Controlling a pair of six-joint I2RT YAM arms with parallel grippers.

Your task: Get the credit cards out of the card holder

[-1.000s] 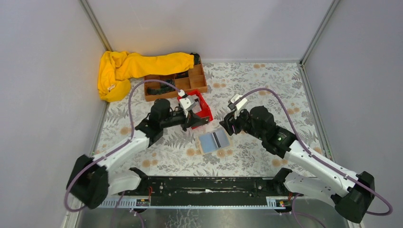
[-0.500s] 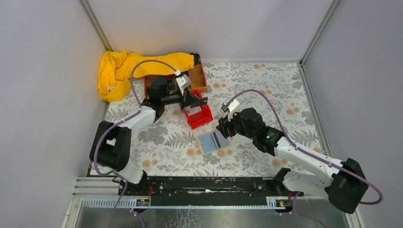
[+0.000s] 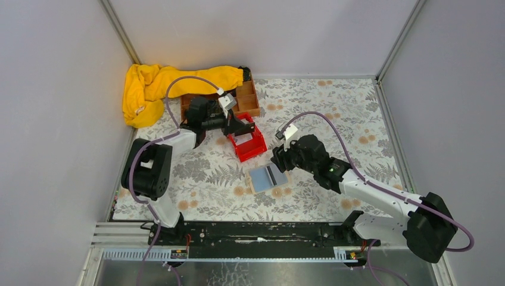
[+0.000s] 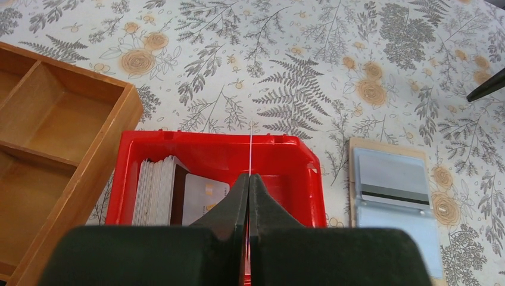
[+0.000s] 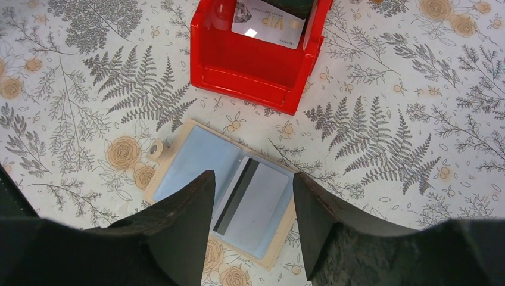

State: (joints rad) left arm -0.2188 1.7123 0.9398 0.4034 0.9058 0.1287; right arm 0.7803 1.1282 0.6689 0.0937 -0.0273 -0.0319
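The slate-blue card holder (image 3: pixel 268 177) lies open on the table, tan edge showing. A grey credit card with a dark stripe (image 5: pixel 253 205) sits in its right pocket. My right gripper (image 5: pixel 252 176) hangs open well above that card, one finger on each side. My left gripper (image 4: pixel 249 179) is shut on a thin card seen edge-on (image 4: pixel 251 149), held upright over the red bin (image 4: pixel 208 140). A stack of cards (image 4: pixel 156 190) stands in the bin's left side, and a whitish card leans beside it. The holder also shows in the left wrist view (image 4: pixel 393 202).
A brown wooden compartment tray (image 3: pixel 220 104) stands just behind the red bin (image 3: pixel 249 143). A yellow cloth (image 3: pixel 161 86) lies at the back left, partly over the tray. Grey walls close in the table on three sides.
My left arm has folded back and carried its gripper, with the card, further back over the red bin. My right gripper has shifted slightly left over the holder.
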